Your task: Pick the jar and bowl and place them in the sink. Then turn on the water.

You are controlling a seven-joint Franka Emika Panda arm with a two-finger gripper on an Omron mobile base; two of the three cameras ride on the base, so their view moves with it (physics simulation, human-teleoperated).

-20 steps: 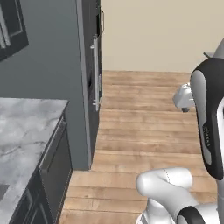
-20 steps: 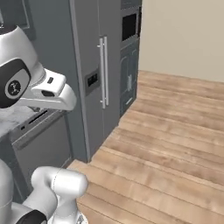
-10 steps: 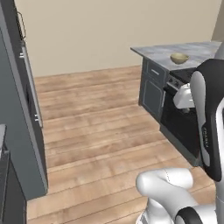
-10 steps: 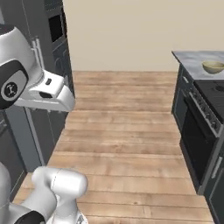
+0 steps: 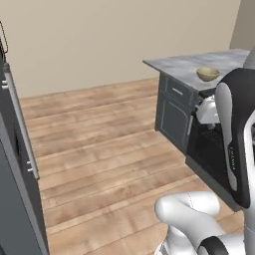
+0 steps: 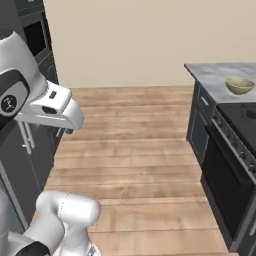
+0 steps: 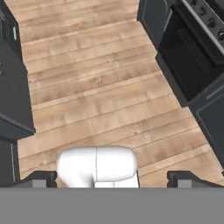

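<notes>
The bowl [image 5: 207, 73] is sitting on a grey marble counter [image 5: 194, 64] at the far right, near the counter's front edge and just beside a black stove [image 6: 245, 117], with a dark oven door [image 7: 191, 57] below it; in the right base view the bowl [image 6: 239, 85] is resting between the counter's corner and the cooktop. The jar and the sink are lying somewhere outside these views. The gripper [image 7: 112, 177] is pointing down at bare wooden floor [image 5: 99, 129], well apart from the bowl, its jaws standing wide and holding nothing. By the look of it, the robot is working on the approach, not yet the pick. The next move is calling for closing on the counter, then reaching over the bowl and gripping its rim.
</notes>
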